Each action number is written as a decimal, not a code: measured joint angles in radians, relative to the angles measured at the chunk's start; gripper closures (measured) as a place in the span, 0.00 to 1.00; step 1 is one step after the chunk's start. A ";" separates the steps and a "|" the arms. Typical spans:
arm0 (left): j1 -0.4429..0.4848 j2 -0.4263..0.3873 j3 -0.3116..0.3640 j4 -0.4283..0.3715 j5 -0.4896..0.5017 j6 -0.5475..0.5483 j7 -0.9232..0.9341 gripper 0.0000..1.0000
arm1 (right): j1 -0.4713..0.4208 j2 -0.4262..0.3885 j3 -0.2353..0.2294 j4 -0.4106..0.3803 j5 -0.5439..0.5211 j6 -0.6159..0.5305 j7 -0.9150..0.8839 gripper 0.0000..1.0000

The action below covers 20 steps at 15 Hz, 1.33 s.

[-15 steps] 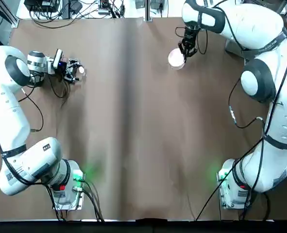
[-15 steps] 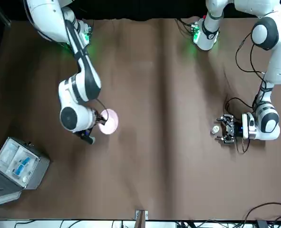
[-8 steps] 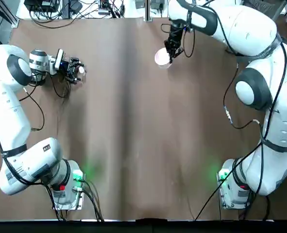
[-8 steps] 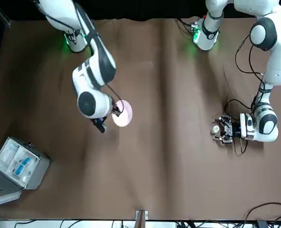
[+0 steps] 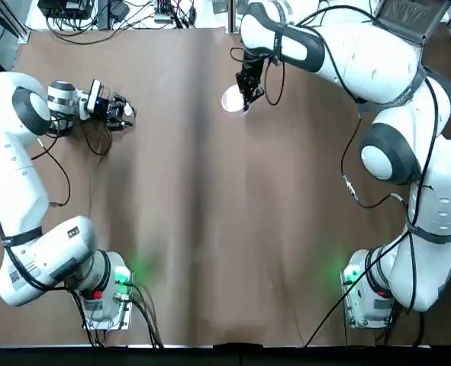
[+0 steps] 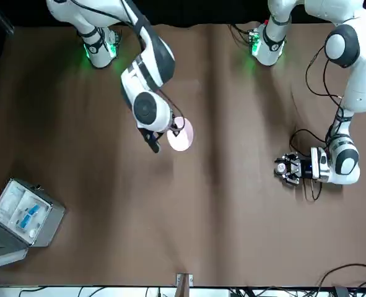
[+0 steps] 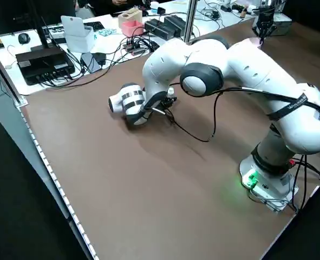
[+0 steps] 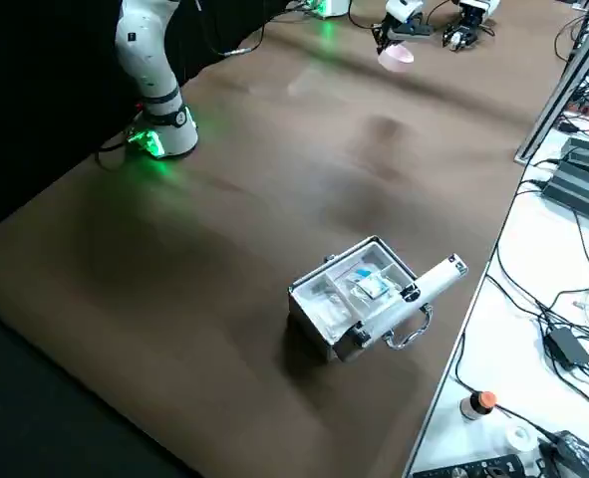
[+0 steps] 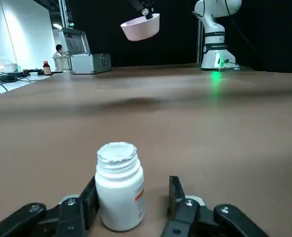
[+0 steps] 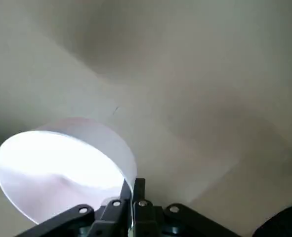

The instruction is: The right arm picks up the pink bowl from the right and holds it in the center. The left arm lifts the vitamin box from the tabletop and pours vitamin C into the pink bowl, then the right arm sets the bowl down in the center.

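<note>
My right gripper (image 5: 245, 93) is shut on the rim of the pink bowl (image 5: 231, 100) and holds it above the tabletop (image 5: 210, 229), near the far middle. The right wrist view shows the pinched rim and the bowl's (image 10: 62, 168) whitish inside. The bowl (image 6: 181, 134) hangs upright in the front view. At the far left, the vitamin box (image 9: 119, 192), a small white bottle without a cap, stands on the table between the fingers of my open left gripper (image 9: 132, 188). It stands close to one finger (image 9: 89, 197), with a gap to the other. The left gripper (image 6: 288, 168) lies low at the table.
A grey hinged case (image 6: 21, 216) with blue-white contents lies open at the right arm's far side of the table, also visible as the case (image 8: 359, 294). Both arm bases (image 5: 103, 293) glow green at the near edge. Cables and equipment (image 5: 95, 11) crowd the far edge.
The right arm has carried the pink bowl from the right toward the table's middle. The left gripper has crept slightly forward around the vitamin box.
</note>
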 joint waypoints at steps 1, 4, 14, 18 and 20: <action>0.002 0.001 0.000 0.000 0.000 0.000 -0.003 0.40 | 0.007 0.009 0.000 0.013 0.026 0.014 0.022 0.97; 0.006 0.001 0.000 0.001 0.000 0.000 -0.021 0.64 | 0.020 0.040 0.001 0.074 0.057 0.047 0.094 0.97; 0.001 -0.048 -0.026 0.030 0.006 -0.011 -0.150 0.64 | 0.005 0.132 0.003 0.182 0.174 0.063 0.199 0.97; 0.007 -0.096 -0.113 0.052 0.109 -0.018 -0.153 0.64 | -0.031 0.153 0.015 0.203 0.206 0.024 0.199 0.97; 0.000 -0.117 -0.165 0.063 0.130 -0.017 -0.161 0.64 | -0.031 0.160 0.019 0.222 0.205 -0.037 0.196 0.97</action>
